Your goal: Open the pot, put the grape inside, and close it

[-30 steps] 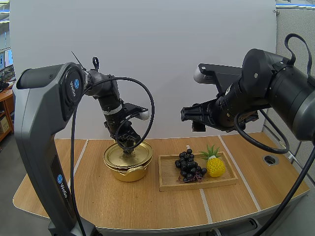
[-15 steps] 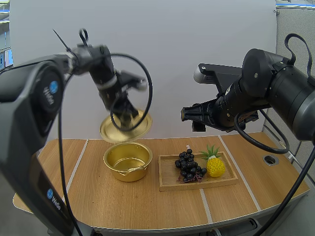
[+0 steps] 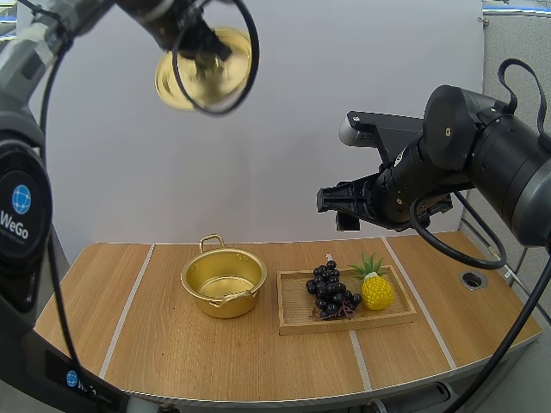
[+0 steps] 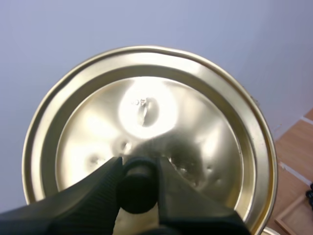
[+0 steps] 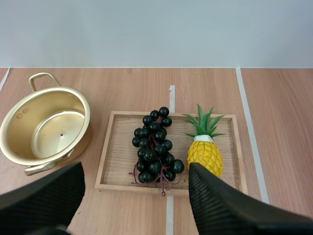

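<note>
Wood table (image 3: 258, 361) with pale seam lines, plain white wall behind. Bare surface left of and in front of the pot (image 3: 223, 284); a narrow gap separates the pot from the wooden tray (image 3: 297, 320) on its right, not touching. More bare wood right of the tray, out to a round port (image 3: 473, 280) near the table's right edge. Pot is shiny gold, open and empty, one loop handle toward the back and one toward the front. Bunch of grapes (image 5: 155, 147) is dark, near-black, and lies on the tray's left half, with a toy pineapple (image 5: 205, 155) just beside it on the right half. Left gripper (image 4: 139, 178) pinches the lid's black knob (image 4: 138, 191) between its tips; lid (image 3: 194, 77) is tilted, its gold top face toward the wrist camera, high above the table and well clear of the pot. Right gripper (image 5: 135, 176) hangs above the tray with fingers spread wide, nothing between them. Delta: a second ago the lid sat on the pot, half a second ago it was just above the rim, now it is far up. Right arm, pot and tray have not moved.
</note>
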{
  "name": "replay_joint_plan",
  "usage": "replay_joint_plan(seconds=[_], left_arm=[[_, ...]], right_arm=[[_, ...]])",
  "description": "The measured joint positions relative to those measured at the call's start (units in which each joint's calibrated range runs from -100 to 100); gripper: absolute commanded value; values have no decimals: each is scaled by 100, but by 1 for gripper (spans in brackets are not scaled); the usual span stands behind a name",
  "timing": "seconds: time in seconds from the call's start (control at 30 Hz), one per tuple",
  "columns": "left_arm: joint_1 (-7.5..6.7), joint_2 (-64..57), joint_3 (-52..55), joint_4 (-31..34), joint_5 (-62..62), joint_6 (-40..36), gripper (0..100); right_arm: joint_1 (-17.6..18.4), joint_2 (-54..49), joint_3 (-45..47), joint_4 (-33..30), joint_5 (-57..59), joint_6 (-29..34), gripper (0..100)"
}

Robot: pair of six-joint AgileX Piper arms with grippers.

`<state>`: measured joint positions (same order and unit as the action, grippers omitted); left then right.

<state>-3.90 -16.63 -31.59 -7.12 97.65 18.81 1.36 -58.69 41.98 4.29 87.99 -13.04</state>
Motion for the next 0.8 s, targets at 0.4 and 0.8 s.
replay_joint_plan(seconds=[0.4,0.8], left_arm=[[0,-38,-1754,809,-761,-318,0],[0,-38,-2446,951,-2165,-339,0]], right_arm=[[0,57,0,40,-189,0,100],[0,1680,0,95,-684,-157,100]])
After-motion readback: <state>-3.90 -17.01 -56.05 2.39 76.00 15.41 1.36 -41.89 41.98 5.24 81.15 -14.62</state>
